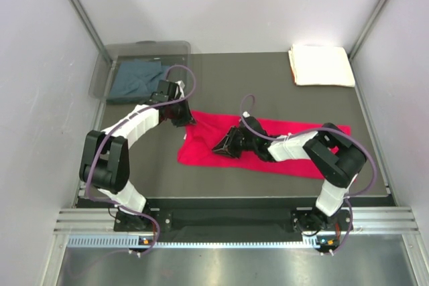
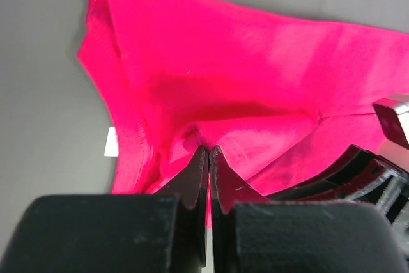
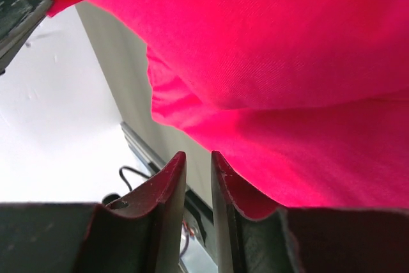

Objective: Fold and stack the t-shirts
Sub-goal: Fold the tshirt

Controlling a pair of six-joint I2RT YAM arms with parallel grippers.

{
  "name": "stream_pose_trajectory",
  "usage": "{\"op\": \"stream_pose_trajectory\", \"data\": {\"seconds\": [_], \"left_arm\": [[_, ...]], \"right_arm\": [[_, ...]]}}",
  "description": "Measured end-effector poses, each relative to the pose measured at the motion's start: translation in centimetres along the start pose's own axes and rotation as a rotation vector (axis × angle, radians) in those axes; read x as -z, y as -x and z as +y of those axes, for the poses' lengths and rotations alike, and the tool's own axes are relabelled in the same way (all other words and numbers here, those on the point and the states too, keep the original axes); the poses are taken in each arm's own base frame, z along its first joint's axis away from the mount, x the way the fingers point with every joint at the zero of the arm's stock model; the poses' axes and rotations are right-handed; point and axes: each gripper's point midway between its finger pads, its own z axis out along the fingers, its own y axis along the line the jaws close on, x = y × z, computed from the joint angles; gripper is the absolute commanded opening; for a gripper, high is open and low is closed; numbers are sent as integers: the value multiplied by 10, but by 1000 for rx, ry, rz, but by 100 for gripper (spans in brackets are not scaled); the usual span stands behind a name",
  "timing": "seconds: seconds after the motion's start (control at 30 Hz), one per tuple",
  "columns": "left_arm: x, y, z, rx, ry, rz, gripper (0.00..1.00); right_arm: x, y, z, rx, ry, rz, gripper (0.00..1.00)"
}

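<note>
1. Three t-shirts share one dark, matt table in the overhead view: one red, one cream-white, one blue-grey.
2. The red t-shirt lies across the middle of the frame, a long, rumpled band of soft knit cloth with its left end bunched up.
3. The cream-white t-shirt sits at the upper right of the frame, folded into a neat, flat rectangle.
4. The blue-grey t-shirt lies crumpled inside a single clear plastic bin with rounded corners, at the upper left.
5. Two black grippers meet the red cloth. The left gripper is at the garment's upper left corner. In its wrist view, its fingers are pressed together, pinching a raised fold of red fabric.
6. The right gripper lies over the red shirt, left of its centre. In its wrist view, its two fingers stand close with a narrow slit between them. No cloth shows in the slit, and red fabric hangs above and against the outer side of one finger. It grips nothing.
7. One small white label peeks out beside a stitched hem at the lower left of the left wrist view.
</note>
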Motion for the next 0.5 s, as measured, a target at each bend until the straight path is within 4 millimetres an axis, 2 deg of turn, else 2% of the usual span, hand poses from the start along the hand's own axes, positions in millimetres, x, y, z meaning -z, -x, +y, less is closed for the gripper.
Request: {"op": "stream_pose_trajectory", "data": {"seconds": [0.07,0.2,0.3,0.5], "left_arm": [[0,4,-3,-8,-13,-12,0],[1,17,-12,-32,-39,-42,0],[0,28,-20,-50,-67,-72,0],[-10,32,-27,-60,-122,-68,0]], "right_arm": [[-1,4,-1,-13,-7,-21,24],[-2,9,-2,-33,-16,-50,34],[-3,11,-3,-46,-20,-64,35],[-7,13,-9,-68,-40,-76,33]]}}
